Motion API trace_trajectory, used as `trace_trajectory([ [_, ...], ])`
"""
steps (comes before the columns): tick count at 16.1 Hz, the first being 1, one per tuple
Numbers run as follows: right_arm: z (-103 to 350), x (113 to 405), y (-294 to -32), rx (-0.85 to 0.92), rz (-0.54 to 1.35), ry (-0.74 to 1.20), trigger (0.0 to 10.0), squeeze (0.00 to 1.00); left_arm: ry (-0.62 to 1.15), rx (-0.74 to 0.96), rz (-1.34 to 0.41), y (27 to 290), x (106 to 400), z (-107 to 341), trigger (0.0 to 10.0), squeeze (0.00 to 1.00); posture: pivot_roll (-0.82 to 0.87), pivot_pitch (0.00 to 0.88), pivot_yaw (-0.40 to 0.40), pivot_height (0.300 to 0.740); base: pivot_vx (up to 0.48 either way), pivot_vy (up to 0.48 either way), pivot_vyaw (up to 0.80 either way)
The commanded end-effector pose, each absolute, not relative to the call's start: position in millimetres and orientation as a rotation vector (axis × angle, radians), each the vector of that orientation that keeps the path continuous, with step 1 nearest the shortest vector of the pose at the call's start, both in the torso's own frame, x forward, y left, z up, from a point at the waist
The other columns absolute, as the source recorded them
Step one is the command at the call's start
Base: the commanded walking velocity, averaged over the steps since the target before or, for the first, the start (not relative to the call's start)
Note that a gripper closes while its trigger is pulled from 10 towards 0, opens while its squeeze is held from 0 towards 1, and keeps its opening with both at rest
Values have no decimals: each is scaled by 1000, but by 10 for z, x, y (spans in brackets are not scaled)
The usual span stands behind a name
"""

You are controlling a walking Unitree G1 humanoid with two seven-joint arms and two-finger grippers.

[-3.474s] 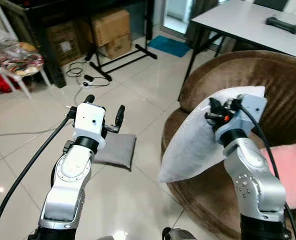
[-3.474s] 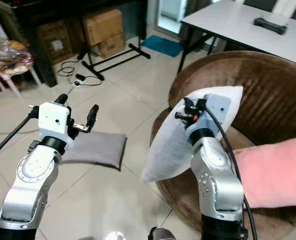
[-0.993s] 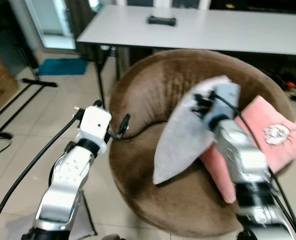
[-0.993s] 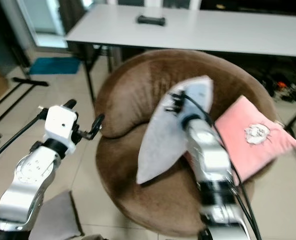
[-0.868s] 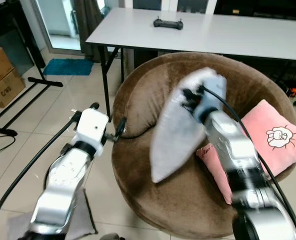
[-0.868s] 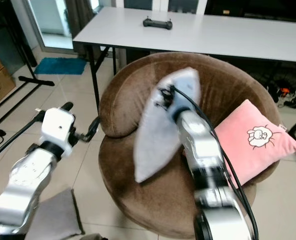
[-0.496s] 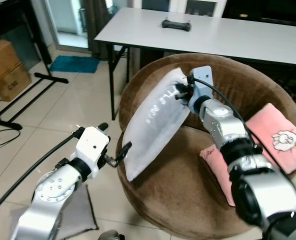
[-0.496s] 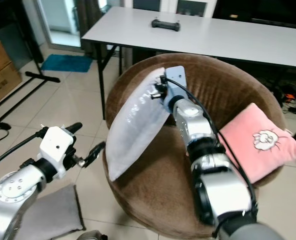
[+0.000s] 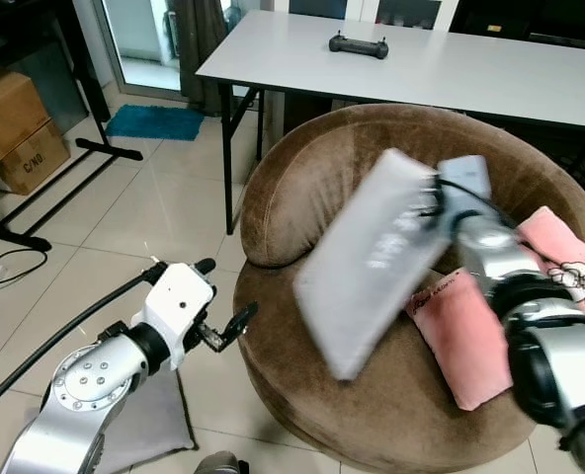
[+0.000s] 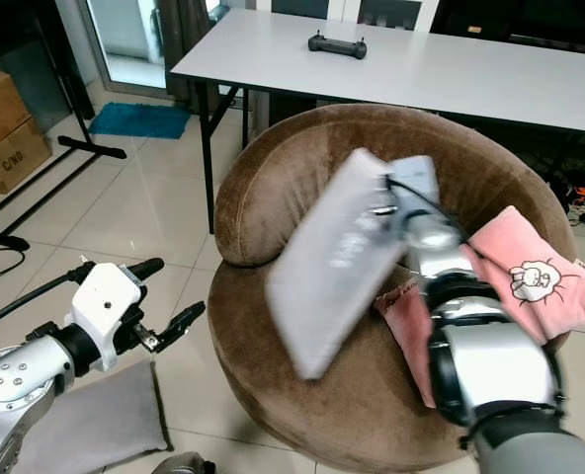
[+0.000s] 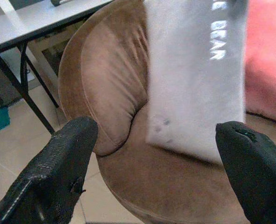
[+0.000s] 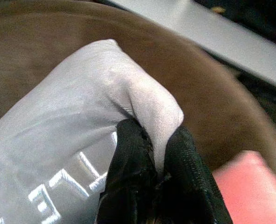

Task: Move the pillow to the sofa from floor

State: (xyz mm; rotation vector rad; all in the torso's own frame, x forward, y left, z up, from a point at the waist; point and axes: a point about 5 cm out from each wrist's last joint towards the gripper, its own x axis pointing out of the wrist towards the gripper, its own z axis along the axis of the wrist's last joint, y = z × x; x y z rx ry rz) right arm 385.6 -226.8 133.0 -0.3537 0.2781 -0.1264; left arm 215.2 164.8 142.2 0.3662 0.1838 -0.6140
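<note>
A grey pillow [image 9: 372, 259] with white lettering hangs tilted and motion-blurred over the seat of the round brown sofa [image 9: 302, 188]. My right gripper [image 12: 149, 175] is shut on the pillow's upper corner, in front of the sofa's backrest [image 10: 475, 168]. In the left wrist view the pillow [image 11: 198, 79] hangs before the sofa's padded arm. My left gripper [image 10: 169, 293] is open and holds nothing, low by the sofa's left side, above the floor. Another grey pillow [image 10: 95, 420] lies on the tiles beneath my left arm.
A pink pillow [image 9: 470, 331] with a sheep print leans on the sofa's right side. Behind the sofa stands a white table [image 9: 470, 74] with a black controller [image 9: 359, 44] on it. Cardboard boxes [image 9: 16, 128], a black stand's legs [image 9: 36, 202] and a blue mat [image 9: 154, 120] are at left.
My right gripper has swung the pillow rightward from the sofa's left arm to over the seat. The left gripper stays low and open.
</note>
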Motion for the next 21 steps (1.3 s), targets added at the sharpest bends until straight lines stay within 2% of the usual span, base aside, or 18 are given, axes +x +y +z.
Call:
trace_trajectory([
  [1,1430,3862,-2377,-450,-198,225,10000,0,183,365,-630,1635,2143,1442,10000,0,157,0,-45,740,0,0,0],
  [2,1401,3831,-2441,-478,-222,231,10000,0,180,368,-627,1632,2153,1449,10000,0,160,0,-45,740,0,0,0],
  [3,1390,3805,-2519,-478,-265,245,10000,82,180,367,-626,1634,2162,1452,10000,0,162,0,-45,740,0,0,0],
  [4,1378,3790,-2559,-469,-282,257,10000,208,180,366,-627,1636,2167,1453,10000,0,161,0,-42,740,0,0,0],
  [5,1329,3768,-2578,-418,-254,288,10000,1000,181,365,-630,1637,2180,1454,10000,0,161,0,-42,740,0,0,0],
  [7,1240,3736,-2570,-406,-197,337,10000,1000,180,366,-635,1627,2219,1449,10000,0,160,0,-40,740,0,0,0],
  [9,1264,3716,-2659,-377,-245,323,10000,1000,172,368,-640,1606,2262,1448,10000,0,161,0,-39,740,0,0,0],
  [14,1652,3678,-3113,-375,-439,207,10000,1000,127,366,-617,1555,2387,1450,10000,0,125,0,-22,740,0,0,0],
  [15,1704,3662,-3184,-351,-463,192,10000,1000,120,365,-617,1537,2409,1446,10000,0,118,0,-18,740,0,0,0],
  [16,1795,3639,-3285,-250,-490,148,10000,1000,96,354,-608,1490,2456,1446,10000,0,107,0,-18,740,0,0,0],
  [18,1824,3648,-3277,-83,-450,86,10000,1000,58,310,-522,1470,2517,1457,10000,0,93,0,-26,740,0,0,0],
  [21,1558,3613,-3047,-35,-265,51,10000,1000,75,296,-350,1515,2555,1316,10000,0,59,0,-17,740,0,0,0],
])
